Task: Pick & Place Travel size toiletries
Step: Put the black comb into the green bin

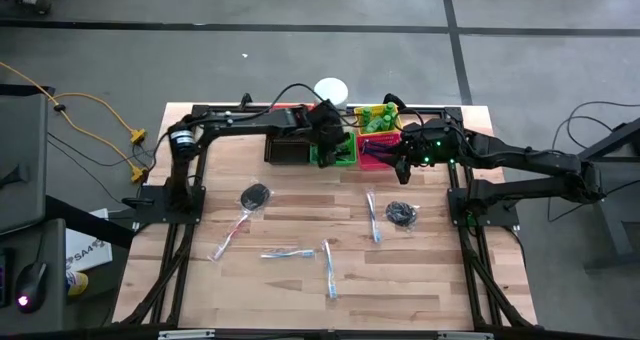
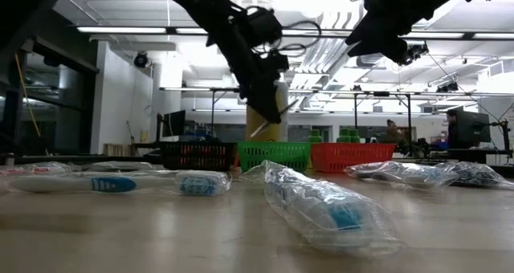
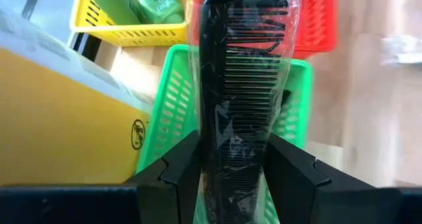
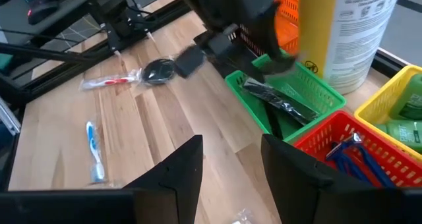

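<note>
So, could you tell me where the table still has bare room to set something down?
The front strip of the table below the toothbrush is bare, and so is the patch between the dark bundles and. The back edge is crowded: baskets, the left gripper holding a wrapped comb, and the right gripper.

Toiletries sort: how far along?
Partly done. Sorted: green bottles in the yellow basket, blue razors in the red basket, combs in the green basket. In hand: left tool holds a wrapped black comb over the green basket. Right tool empty. Left: toothbrushes and dark bundles on the table.
</note>
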Motion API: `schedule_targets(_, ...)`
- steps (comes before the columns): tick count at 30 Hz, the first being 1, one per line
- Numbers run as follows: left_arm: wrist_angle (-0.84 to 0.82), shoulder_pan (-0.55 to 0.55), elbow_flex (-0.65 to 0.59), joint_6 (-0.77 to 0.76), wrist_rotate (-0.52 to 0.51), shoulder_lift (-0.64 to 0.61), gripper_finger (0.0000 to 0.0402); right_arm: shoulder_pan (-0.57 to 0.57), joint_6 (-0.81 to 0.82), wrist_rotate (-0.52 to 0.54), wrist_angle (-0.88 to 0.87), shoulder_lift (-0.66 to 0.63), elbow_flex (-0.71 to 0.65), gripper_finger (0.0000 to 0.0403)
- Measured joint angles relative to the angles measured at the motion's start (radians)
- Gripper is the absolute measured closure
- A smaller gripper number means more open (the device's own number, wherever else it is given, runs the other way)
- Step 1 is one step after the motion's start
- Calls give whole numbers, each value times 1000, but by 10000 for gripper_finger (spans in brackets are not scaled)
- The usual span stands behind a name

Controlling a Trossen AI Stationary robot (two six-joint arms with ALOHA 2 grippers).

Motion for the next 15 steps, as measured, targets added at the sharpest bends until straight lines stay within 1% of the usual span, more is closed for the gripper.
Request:
schedule_targets(5,-110,5,92,-1,-1,59,261,0,25,-1,5,0,0,255)
schedule_targets(8,-185,5,116,-7,-1,78,261,1,37,-1,5,0,0,255)
schedule_targets(15,-191,5,122,-9,-1,88,255,1,40,-7,5,0,0,255)
